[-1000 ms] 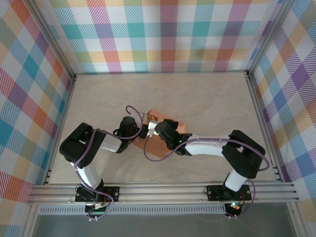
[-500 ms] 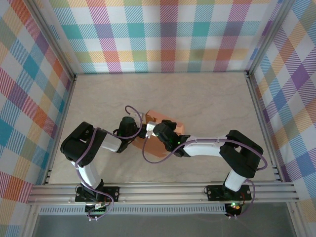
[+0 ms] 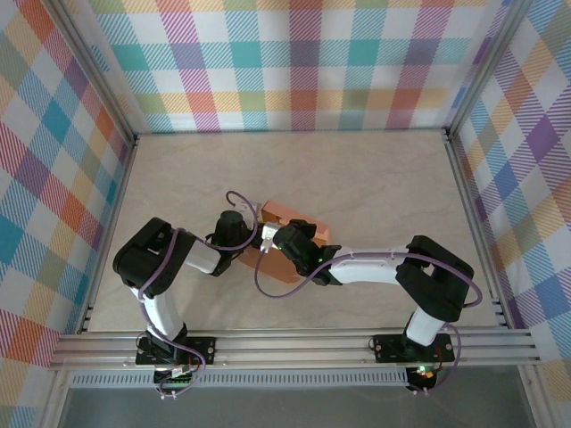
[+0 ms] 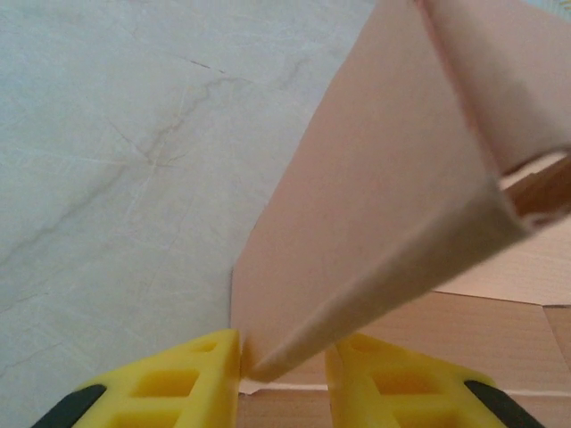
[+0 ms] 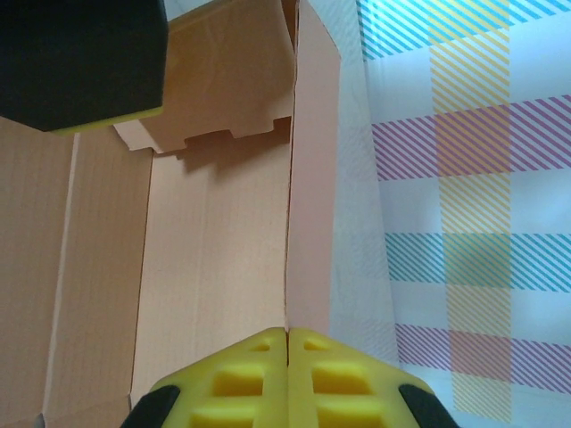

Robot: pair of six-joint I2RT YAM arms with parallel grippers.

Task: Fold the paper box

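We found the paper box (image 3: 289, 215) half-raised near the middle of the table (image 3: 384, 183), between the two wrists. Our left gripper (image 4: 284, 361) was part open around a doubled wall of the card, with the fold between its yellow fingers (image 4: 192, 379). Our right gripper (image 5: 287, 343) was clenched tight on a thin upright side wall, whose edge ran straight into the seam between the pads.

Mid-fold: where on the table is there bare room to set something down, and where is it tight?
Free: the far table strip between the paper box and the back wall; the right patch between the right arm and the side rail; the left edge beside the left arm. Crowded: the middle, where the left gripper and right gripper are both at the box.
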